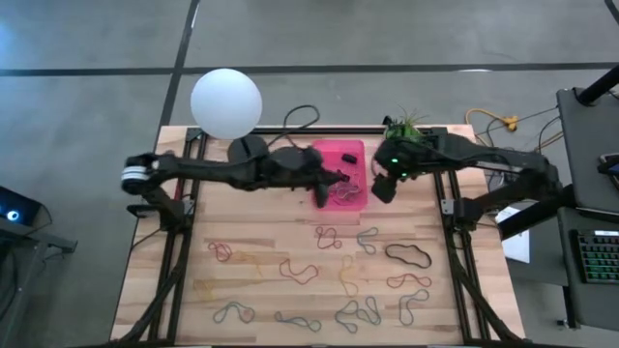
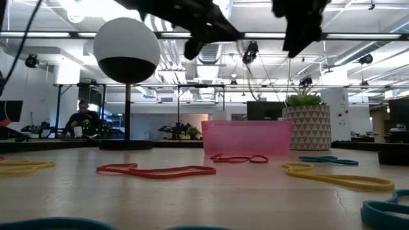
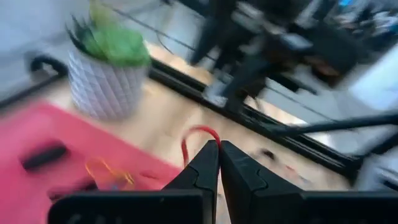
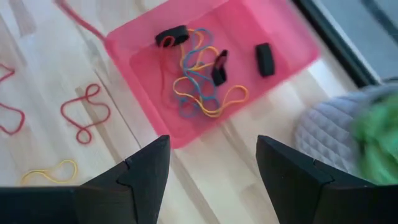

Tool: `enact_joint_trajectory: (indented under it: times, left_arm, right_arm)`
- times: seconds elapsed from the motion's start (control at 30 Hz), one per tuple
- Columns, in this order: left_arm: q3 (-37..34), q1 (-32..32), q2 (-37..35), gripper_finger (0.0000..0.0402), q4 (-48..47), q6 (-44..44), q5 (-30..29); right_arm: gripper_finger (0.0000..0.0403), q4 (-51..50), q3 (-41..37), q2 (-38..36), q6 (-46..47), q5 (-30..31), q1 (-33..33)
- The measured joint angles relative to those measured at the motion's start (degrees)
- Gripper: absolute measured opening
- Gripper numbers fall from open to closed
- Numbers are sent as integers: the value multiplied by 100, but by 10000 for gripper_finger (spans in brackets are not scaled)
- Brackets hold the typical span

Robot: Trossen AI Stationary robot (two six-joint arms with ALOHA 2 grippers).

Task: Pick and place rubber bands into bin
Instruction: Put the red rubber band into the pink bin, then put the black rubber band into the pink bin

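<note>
The translucent pink bin (image 1: 340,155) stands at the table's far middle and holds several orange, blue and black bands (image 4: 202,78). More rubber bands (image 1: 329,235) in red, yellow, grey-green and black lie scattered over the near half of the table. My left gripper (image 1: 344,180) hovers over the bin, shut on a red band (image 3: 194,130). My right gripper (image 4: 211,162) is open and hangs above the bin's right edge (image 1: 384,186), touching nothing. In the low view both grippers (image 2: 198,38) (image 2: 299,38) are high above the bin (image 2: 246,137). My left gripper pinches the red rubber band between its two shut fingertips (image 3: 211,155). A small loop of the band (image 3: 198,129) sticks out beyond the tips. The fingers reach in from the table's left, and the band is lifted clear above the bin.
A white pot with a green plant (image 1: 406,130) stands just right of the bin, close to my right gripper. A lamp with a white globe (image 1: 226,103) and its dark base (image 1: 250,150) stand left of the bin. Black frame rails (image 1: 179,251) run along the table's sides.
</note>
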Motion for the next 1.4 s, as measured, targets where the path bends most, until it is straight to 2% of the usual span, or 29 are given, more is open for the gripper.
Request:
enact_joint_trajectory:
  times: [0.1,0.17,0.3,0.47,0.57,0.67,0.73,0.87,1.0,1.1,1.23,1.33,1.4]
  left_arm:
    - [597,0,581,0,-522,400,-781]
    - [926,0,964,0,-987,473,-1088]
    - [1425,-15,1620,6,-1475,495,-1091]
    - [1759,-120,1951,63,-1893,231,-1029]
    - [1908,-145,1866,107,-2454,234,-801]
    - [1942,-177,1568,143,-3077,429,-75]
    - [1882,-274,1313,157,-3448,574,146]
    - [1762,-670,776,162,-4686,834,-193]
    - [1758,-1350,355,152,-6192,770,-745]
    - [1745,-1937,193,142,-7047,379,-1024]
    - [1602,-2587,144,135,-7735,-482,-1045]
    - [1154,-2890,137,134,-8083,-1505,-691]
    - [700,-2992,139,134,-8442,-2752,-289]
  right_arm:
    - [224,-143,-25,-366,205,170,146]
    - [224,-230,-38,-548,391,261,266]
    - [224,-287,-101,-796,576,382,473]
    - [224,-314,-319,-876,648,477,657]
    - [224,-318,-540,-845,554,462,701]
    - [224,-290,-785,-795,391,459,699]
    - [224,-205,-951,-780,310,450,700]
    - [224,405,-1275,-781,48,75,699]
    - [224,1253,-1553,-736,-197,-336,701]
    - [224,1797,-1713,-655,-314,-448,708]
    - [224,2095,-1778,-490,-389,-515,710]
    - [224,2095,-1759,-311,-435,-516,710]
    - [224,2099,-1733,-184,-433,-524,710]
